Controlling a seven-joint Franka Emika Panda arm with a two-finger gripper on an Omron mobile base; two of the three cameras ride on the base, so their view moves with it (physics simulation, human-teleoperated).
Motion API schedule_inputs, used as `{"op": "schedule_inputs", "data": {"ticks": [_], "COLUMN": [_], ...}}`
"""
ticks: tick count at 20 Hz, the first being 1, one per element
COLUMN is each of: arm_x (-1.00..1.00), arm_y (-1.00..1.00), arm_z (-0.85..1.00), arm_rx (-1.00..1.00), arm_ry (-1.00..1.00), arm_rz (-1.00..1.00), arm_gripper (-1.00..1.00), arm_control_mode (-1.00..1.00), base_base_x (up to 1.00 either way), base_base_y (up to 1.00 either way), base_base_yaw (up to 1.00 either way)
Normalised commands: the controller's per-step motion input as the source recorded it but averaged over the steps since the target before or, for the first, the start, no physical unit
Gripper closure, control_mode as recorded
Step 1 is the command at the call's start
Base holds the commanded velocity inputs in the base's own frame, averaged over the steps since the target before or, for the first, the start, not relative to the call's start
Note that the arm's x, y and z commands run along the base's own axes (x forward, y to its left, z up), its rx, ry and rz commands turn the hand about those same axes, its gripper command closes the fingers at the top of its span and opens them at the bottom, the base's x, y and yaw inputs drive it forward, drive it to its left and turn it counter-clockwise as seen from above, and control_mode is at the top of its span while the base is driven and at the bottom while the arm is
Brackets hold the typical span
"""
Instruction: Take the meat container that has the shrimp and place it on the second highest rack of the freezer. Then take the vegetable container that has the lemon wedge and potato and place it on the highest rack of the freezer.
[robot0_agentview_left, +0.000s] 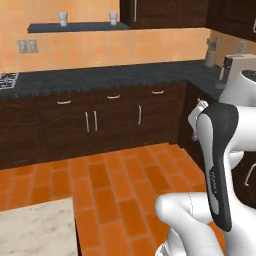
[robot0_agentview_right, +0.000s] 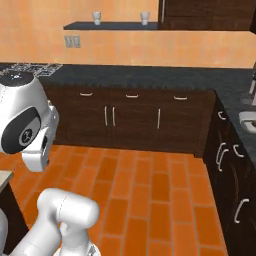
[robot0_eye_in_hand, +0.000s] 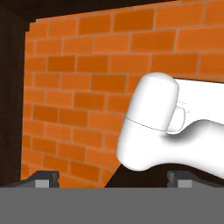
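My gripper (robot0_eye_in_hand: 113, 178) looks down at the orange brick floor (robot0_eye_in_hand: 78, 100). Its two dark fingertips (robot0_eye_in_hand: 43, 180) stand far apart at the bottom of the hand view, open, with nothing between them. A white link of my own arm crosses the right half of that view. The meat container, the shrimp, the vegetable container, the lemon wedge, the potato and the freezer with its racks are out of view.
Dark wood base cabinets (robot0_agentview_left: 100, 120) under a dark counter (robot0_agentview_left: 100, 79) run along the back wall and turn down the right side (robot0_agentview_right: 235, 165). A marble counter corner (robot0_agentview_left: 35, 225) sits at the lower left. Open tiled floor (robot0_agentview_right: 150, 185) lies ahead. A wall shelf (robot0_agentview_left: 75, 27) carries two cups.
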Motion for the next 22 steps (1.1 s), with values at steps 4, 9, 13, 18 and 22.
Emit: {"op": "schedule_inputs", "data": {"ticks": [4,9,13,18,22], "arm_x": [0.00,0.00,0.00,0.00,0.00], "arm_y": [0.00,0.00,0.00,0.00,0.00], "arm_z": [0.00,0.00,0.00,0.00,0.00], "arm_rx": [0.00,0.00,0.00,0.00,0.00], "arm_ry": [0.00,0.00,0.00,0.00,0.00], "arm_rz": [0.00,0.00,0.00,0.00,0.00], "arm_gripper": [-1.00,-1.00,-1.00,-1.00,-1.00], "arm_control_mode": [1.00,1.00,1.00,1.00,1.00], "base_base_x": [1.00,0.99,0.69,0.53,0.59], "base_base_y": [0.00,0.02,0.25,0.34,0.43], "base_base_yaw": [-0.10,-0.30,-0.63,-0.70,-0.67]}}
